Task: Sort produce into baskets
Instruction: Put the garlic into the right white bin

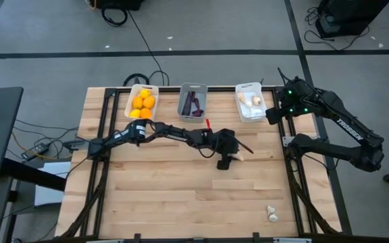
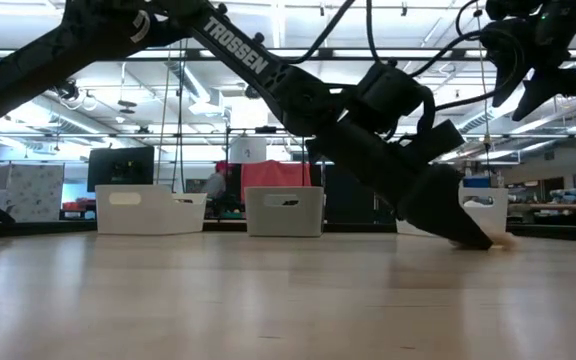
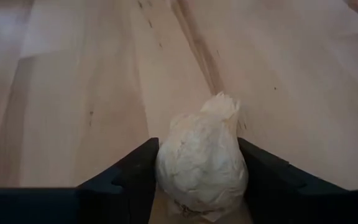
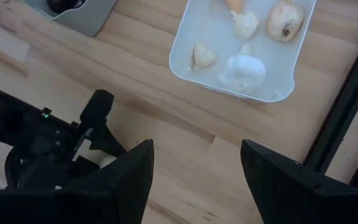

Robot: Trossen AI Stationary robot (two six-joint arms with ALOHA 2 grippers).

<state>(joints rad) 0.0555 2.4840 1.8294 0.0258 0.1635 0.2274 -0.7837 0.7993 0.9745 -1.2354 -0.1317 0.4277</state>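
Left gripper (image 3: 197,186) clamped on garlic bulb (image 3: 201,158), seen best by left wrist; right gripper (image 4: 194,177) fingers spread; arms read TROSSEN.

The high view looks straight down from well above, taking in the whole wooden bench (image 1: 181,196), both arms and some floor around it. The low view sits at bench-top height, facing level across the boards toward the room behind, with the three baskets in a far row. The left wrist view is very near the boards, looking forward past its own fingers (image 3: 132,180) at a garlic bulb (image 3: 202,155) set between them. The right wrist view looks down from higher up; beyond its fingers (image 4: 132,174) lies the white basket (image 4: 185,68) of garlic, and the left arm's gripper (image 4: 95,149), which the high and low views also share.
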